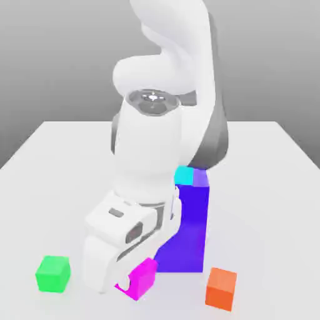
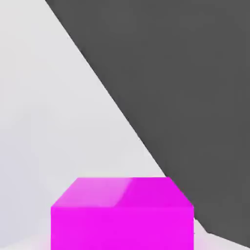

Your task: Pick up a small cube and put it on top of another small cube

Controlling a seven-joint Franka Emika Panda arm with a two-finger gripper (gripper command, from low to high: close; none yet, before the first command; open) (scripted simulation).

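Magenta cube sits closest to the hand camera, its top face and one side showing against the pale table; in the exterior view the same cube is at the fingertips of the gripper, low over the table near its front edge, just in front of the blue block; whether it rests on the surface or hangs just clear of it I cannot tell. Jaws are drawn in tight on the cube, so it reads as gripped.

By my reading the pick is done and the carry is in hand; the next move calls for choosing a base cube, lifting high enough to clear it, centring the magenta cube squarely above, then lowering before letting go. Candidates: the green cube toward the exterior view's left, the orange cube toward its right, both well apart from the gripper; the cyan cube sits atop the blue block, beside the arm.

Arm pose: folded forward and down from its base, forearm steep, hand slanting down toward the front.
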